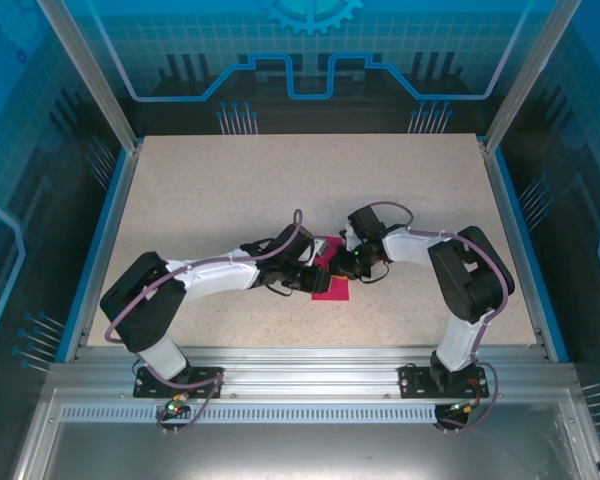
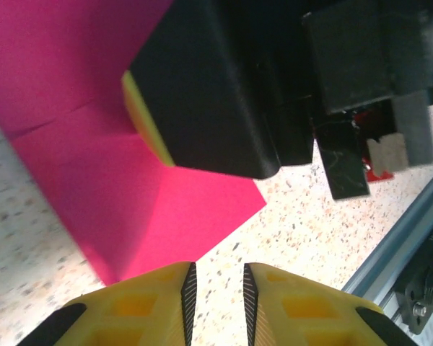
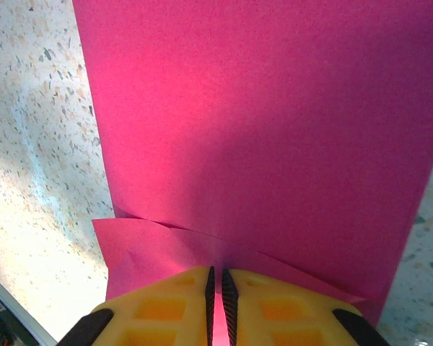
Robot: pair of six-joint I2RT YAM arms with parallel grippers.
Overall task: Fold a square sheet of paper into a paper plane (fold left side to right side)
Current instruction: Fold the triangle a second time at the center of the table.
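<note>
The sheet of paper (image 1: 332, 285) lies near the middle of the surface (image 1: 230, 200), a little toward 6 o'clock, with both arms meeting over it. It is no flat square now: in the right wrist view one magenta layer overlaps another, and a slanted fold edge crosses just ahead of the fingertips. The right end effector (image 1: 352, 262) reaches in from the sheet's 2 o'clock and rests slightly open on the folded flap, with a sliver of pink showing between its yellow pads (image 3: 166, 306). The left end effector (image 1: 308, 280) comes in from 9 o'clock. Its jaws are released and slightly parted over bare speckled surface, grasping nothing, and a corner of the sheet lies just beside its left fingertip in the left wrist view. This looks like an early fold being set rather than a finished dart, though I cannot tell which fold. The next move probably falls to the left arm: it must close, then press or sweep along the fold line to sharpen the crease. Meanwhile the right end effector has to keep the layers aligned, since thin paper slides and buckles easily.
</note>
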